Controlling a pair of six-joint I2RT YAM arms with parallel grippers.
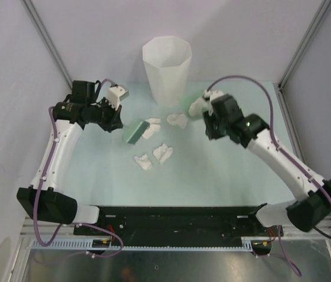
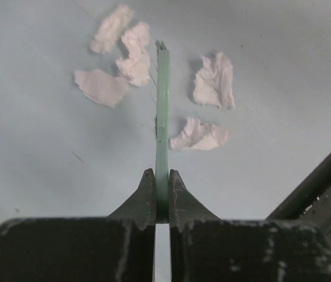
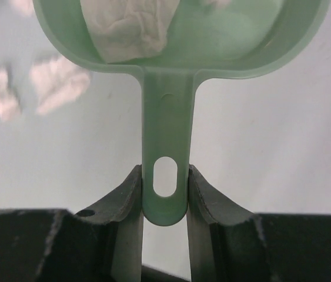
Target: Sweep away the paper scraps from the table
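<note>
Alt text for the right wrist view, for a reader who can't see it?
The right gripper clamps the handle of a green dustpan that holds a crumpled paper scrap. More scraps lie on the pale table at the left.

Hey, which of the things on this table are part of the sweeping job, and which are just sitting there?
In the job: paper scraps, green sweeping tool in left gripper, dustpan in right gripper.
Also in the job, not just sitting: white bin, untouched.
</note>
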